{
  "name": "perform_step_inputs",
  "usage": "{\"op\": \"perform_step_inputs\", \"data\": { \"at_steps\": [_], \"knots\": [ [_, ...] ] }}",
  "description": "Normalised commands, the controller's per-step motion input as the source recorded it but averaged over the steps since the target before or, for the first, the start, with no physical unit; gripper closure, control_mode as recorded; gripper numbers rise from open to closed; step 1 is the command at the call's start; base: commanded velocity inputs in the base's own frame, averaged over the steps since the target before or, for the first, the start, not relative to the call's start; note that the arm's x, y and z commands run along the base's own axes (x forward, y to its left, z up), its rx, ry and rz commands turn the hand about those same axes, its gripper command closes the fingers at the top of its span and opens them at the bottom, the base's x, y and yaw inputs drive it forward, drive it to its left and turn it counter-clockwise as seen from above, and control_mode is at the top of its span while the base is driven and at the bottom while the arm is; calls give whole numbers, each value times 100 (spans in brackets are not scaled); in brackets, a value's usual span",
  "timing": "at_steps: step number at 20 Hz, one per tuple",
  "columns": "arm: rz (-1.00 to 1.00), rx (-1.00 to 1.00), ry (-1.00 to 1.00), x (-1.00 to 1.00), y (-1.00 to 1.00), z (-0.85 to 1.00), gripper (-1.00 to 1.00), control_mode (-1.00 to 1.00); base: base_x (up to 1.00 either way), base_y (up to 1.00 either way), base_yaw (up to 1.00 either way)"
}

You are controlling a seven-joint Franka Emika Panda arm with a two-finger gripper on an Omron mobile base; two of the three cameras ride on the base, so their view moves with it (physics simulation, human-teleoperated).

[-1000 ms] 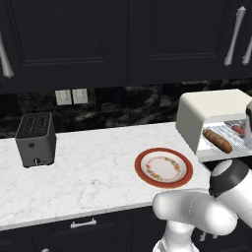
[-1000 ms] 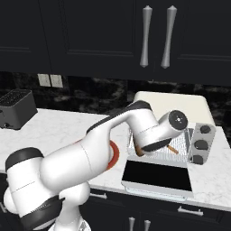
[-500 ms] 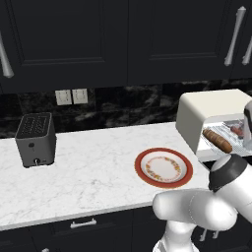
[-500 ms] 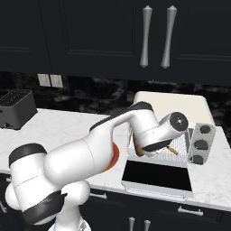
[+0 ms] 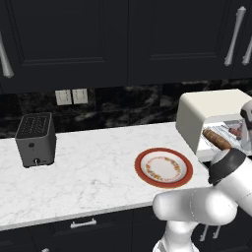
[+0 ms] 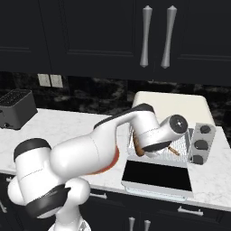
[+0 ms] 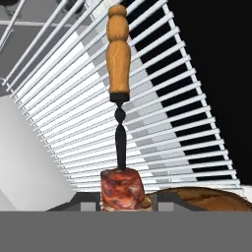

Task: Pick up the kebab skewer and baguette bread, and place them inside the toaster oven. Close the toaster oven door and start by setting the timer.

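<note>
My gripper [image 7: 124,199] pinches the skewer [image 7: 119,98] by its meat; its long axis runs up the frame over the oven rack [image 7: 162,123], bread [image 7: 206,199] at lower right.

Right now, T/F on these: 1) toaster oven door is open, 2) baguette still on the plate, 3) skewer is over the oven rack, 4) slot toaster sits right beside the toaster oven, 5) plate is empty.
1) The toaster oven door is open: true, it lies folded down flat in front of the toaster oven.
2) The baguette bread is on the plate: false, it lies inside the oven.
3) The kebab skewer is over the wire rack: true, in the hand view it runs out from the claw across the bars.
4) The slot toaster is beside the oven: false, it stands far along the counter, with the plate between them.
5) The plate is empty: true.
</note>
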Motion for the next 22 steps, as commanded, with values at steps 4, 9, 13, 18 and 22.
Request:
{"op": "perform_step_inputs", "data": {
  "at_steps": [4,9,13,18,22],
  "knots": [
    [0,0,0,18,-34,0,100,-100,0,0,0],
    [0,0,0,3,-38,-10,100,-100,0,0,0],
    [0,0,0,0,-6,-21,100,-100,0,0,0],
    [0,0,0,3,0,-9,100,-100,0,0,0],
    [0,0,0,0,0,-15,100,-100,0,0,0]
  ]
}}
